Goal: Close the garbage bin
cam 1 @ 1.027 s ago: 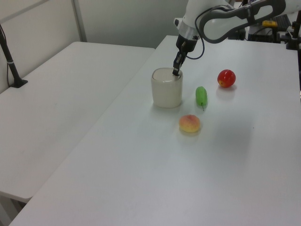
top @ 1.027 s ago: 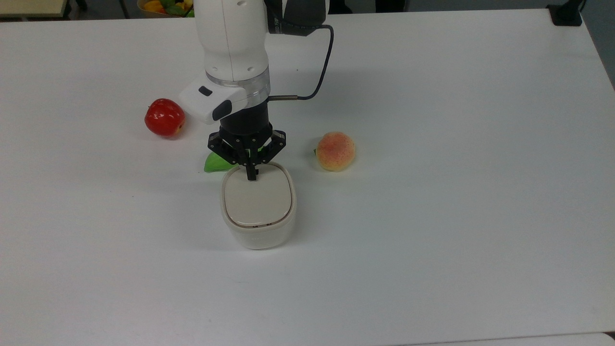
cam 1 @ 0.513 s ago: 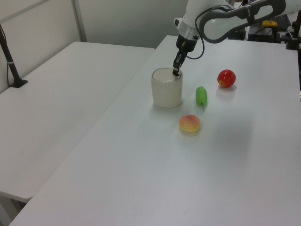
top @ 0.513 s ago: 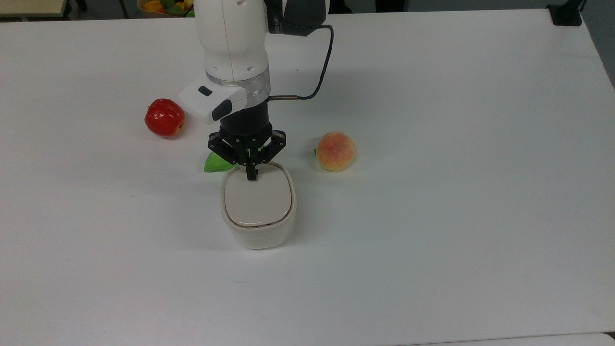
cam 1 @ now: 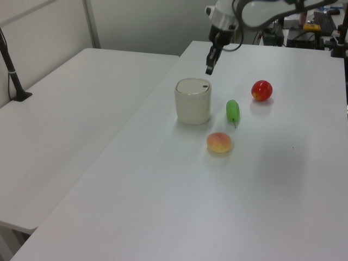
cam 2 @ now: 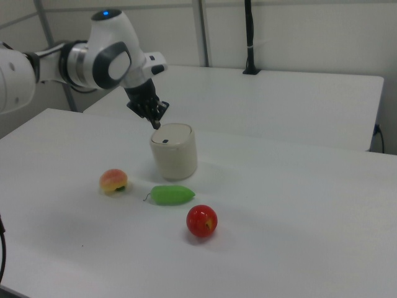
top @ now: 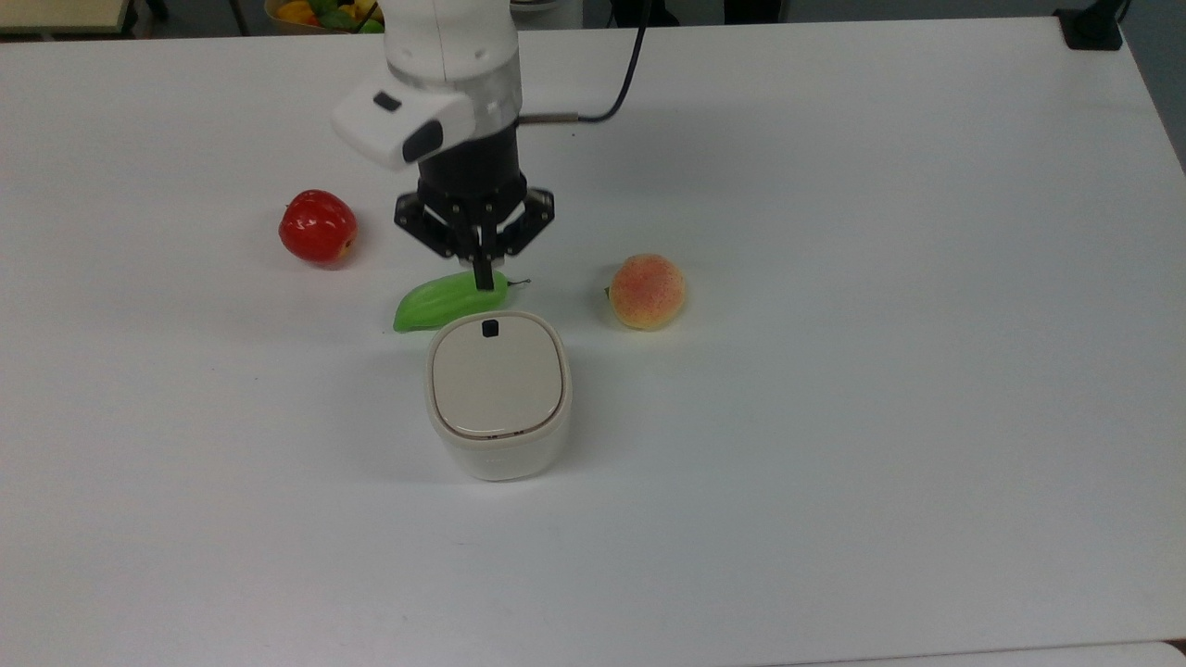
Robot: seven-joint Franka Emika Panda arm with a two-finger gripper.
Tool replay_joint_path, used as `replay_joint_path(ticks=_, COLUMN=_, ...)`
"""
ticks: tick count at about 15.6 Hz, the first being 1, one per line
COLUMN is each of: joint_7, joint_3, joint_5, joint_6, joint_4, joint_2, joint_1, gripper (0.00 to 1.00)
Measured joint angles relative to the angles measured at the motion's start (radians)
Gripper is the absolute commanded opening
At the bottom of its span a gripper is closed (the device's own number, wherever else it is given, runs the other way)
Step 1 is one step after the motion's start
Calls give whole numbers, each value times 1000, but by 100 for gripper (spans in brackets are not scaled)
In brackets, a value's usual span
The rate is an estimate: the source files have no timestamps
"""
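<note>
Arm [top: 449,37] and bowl of fruit [top: 320,11] cut off by the top view's upper edge.

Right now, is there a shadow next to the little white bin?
Yes: in the top view a faint soft shadow lies by the small cream-white plastic garbage bin, towards the top view's lower left; in the left view the bare white table shows even light, no glare.

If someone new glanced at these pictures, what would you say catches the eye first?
Probably the white robot arm, whose black gripper hangs with jaws shut just above the cream garbage bin, its beige lid down flat. Next come the bright fruits on the white table: a red apple at the top view's left, a green fruit beside the bin, and a peach at its right.
</note>
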State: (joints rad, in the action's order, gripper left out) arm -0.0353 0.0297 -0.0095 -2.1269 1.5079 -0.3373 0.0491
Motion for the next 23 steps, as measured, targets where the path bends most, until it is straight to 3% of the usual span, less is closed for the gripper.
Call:
replay_joint_path(ticks=10, joint_7=0, joint_3=0, joint_5=-87, joint_6=494, joint_4=6, joint_2=219, joint_1=0, gripper=0)
replay_joint_path(ticks=11, joint_7=0, joint_3=0, joint_5=-88, joint_6=509, joint_4=16, joint_2=240, joint_1=-1, gripper=5)
replay_joint_path(ticks=12, joint_7=0, joint_3=0, joint_5=-88, joint_6=515, joint_4=31, joint_2=262, joint_1=-2, gripper=18)
replay_joint_path(ticks=14, joint_7=0, joint_3=-1, joint_5=-89, joint_6=517, joint_4=59, joint_2=300, joint_1=-9, gripper=75)
replay_joint_path(ticks=15, joint_7=0, joint_3=-2, joint_5=-89, joint_6=517, joint_4=68, joint_2=310, joint_1=-13, gripper=89)
replay_joint_path(ticks=17, joint_7=0, joint_3=-3, joint_5=-89, joint_6=517, joint_4=80, joint_2=319, joint_1=-24, gripper=100)
replay_joint_path(ticks=23, joint_7=0, joint_3=-3, joint_5=-90, joint_6=518, joint_4=87, joint_2=319, joint_1=-37, gripper=100)
